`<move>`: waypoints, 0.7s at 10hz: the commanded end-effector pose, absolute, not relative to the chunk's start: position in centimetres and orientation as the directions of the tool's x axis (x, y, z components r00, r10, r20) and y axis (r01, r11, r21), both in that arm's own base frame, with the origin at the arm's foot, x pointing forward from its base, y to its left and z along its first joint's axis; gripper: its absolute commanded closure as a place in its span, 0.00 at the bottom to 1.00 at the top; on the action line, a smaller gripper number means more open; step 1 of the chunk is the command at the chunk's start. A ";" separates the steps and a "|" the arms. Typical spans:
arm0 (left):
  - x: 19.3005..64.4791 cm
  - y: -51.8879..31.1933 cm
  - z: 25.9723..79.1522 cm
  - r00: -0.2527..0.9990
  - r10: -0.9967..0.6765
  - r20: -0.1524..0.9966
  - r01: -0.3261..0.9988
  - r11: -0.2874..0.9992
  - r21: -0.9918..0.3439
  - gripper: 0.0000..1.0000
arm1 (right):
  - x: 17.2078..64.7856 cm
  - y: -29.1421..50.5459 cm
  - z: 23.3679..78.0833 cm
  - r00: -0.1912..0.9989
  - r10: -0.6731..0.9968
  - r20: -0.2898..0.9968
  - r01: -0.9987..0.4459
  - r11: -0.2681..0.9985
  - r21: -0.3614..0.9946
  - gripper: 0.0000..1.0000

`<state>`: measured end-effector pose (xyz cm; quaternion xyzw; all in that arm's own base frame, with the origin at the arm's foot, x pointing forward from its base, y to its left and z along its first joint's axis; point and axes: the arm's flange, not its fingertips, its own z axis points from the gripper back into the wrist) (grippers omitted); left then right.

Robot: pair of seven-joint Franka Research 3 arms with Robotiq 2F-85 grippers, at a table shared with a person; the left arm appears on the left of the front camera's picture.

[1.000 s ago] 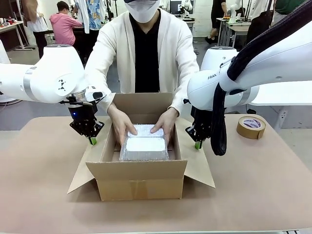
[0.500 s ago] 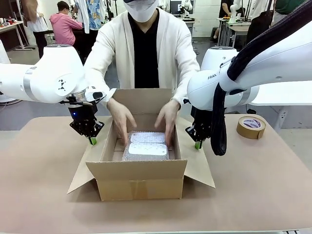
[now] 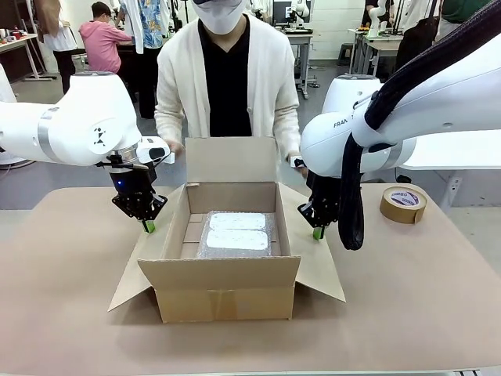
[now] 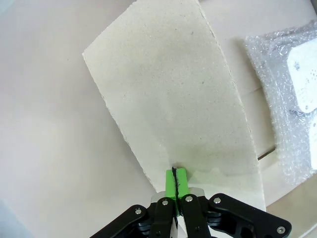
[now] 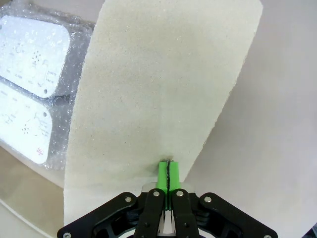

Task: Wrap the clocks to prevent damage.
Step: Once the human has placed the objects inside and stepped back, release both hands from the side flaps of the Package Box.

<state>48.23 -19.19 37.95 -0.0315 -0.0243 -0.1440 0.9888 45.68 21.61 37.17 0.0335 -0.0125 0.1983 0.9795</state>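
Front view: left end effector [image 3: 147, 225] and right end effector [image 3: 317, 233] are shut over opposite flaps of open brown cardboard box [image 3: 227, 290] holding bubble-wrapped white clocks [image 3: 235, 233].

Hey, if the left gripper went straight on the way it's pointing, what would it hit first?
The box's left flap, directly beyond the left gripper. Its shut tips may already touch the flap; depth is unclear.

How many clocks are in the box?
2, bubble-wrapped side by side in the cardboard box: far clock toward the person, near clock toward the camera. Others may hide underneath.
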 end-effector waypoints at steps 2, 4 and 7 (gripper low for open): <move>48.3 -19.1 37.9 0.956 -0.287 0.059 0.290 0.956 -0.047 0.99 | 45.6 21.6 37.0 0.922 0.384 0.036 -0.386 0.921 0.061 0.99; 47.9 -18.5 41.1 0.933 -0.348 0.089 0.353 0.934 -0.050 0.99 | 45.2 21.7 39.5 0.879 0.476 0.035 -0.477 0.878 0.040 0.99; 45.7 -15.3 52.4 0.839 -0.513 0.180 0.517 0.855 0.025 0.99 | 43.0 20.1 51.3 0.841 0.537 0.060 -0.538 0.843 -0.004 0.99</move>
